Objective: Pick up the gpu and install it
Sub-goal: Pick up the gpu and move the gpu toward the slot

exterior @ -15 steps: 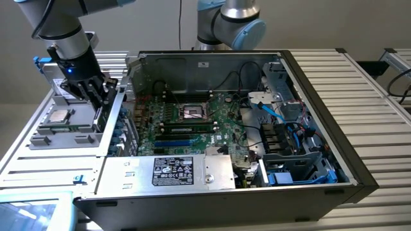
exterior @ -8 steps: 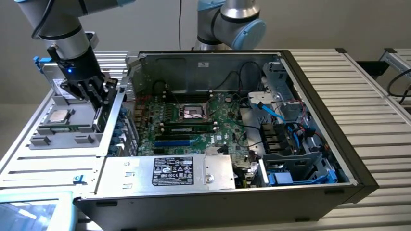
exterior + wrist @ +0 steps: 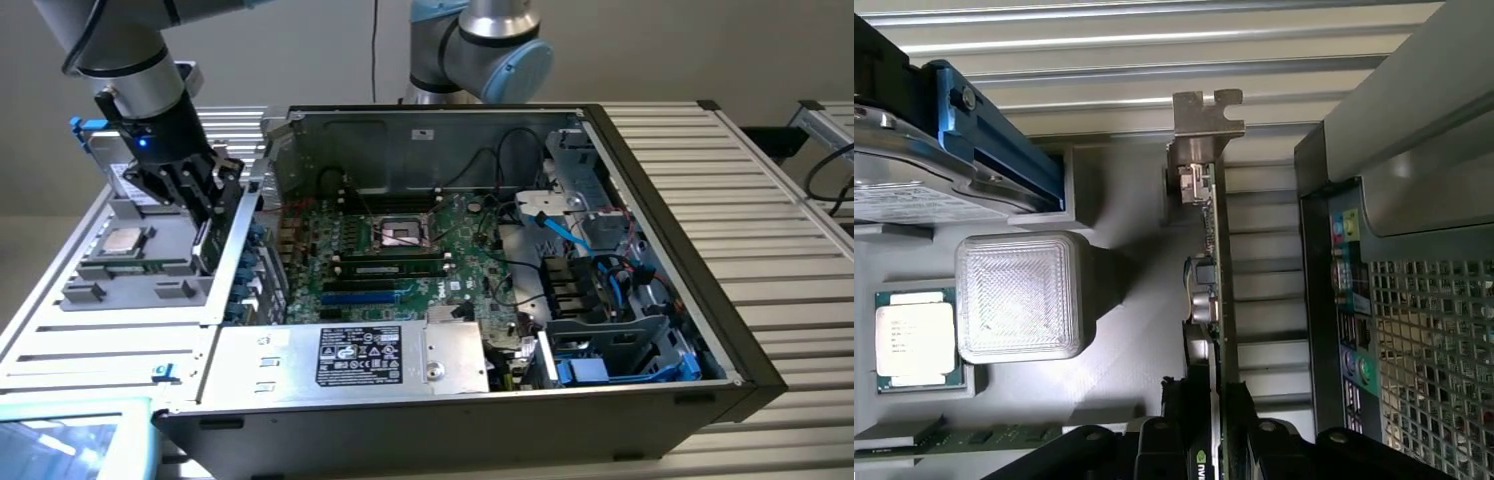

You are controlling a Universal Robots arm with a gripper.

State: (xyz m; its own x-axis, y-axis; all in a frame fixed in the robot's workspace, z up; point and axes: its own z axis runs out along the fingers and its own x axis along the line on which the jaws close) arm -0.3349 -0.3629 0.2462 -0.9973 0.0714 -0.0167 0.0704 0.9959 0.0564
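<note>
The gpu (image 3: 1212, 260) appears edge-on in the wrist view, a thin green card with its silver end bracket (image 3: 1204, 125) at the far end. My gripper (image 3: 1216, 432) is shut on it, one black finger (image 3: 1162, 440) pressed on each side. In the exterior view my gripper (image 3: 204, 205) holds the gpu (image 3: 207, 245) upright over the right edge of the grey parts tray (image 3: 94, 290), just outside the left wall of the open computer case (image 3: 667, 330). The green motherboard (image 3: 400, 250) lies inside the case to the exterior view's right of the card.
On the tray lie a processor (image 3: 914, 338), a translucent white block (image 3: 1019, 295), a drive in a blue caddy (image 3: 984, 130) and a memory stick (image 3: 964, 437). The case's rear panel (image 3: 1354, 330) stands close beside the card. A power supply (image 3: 360, 355) and cables (image 3: 587, 270) fill the case's near side.
</note>
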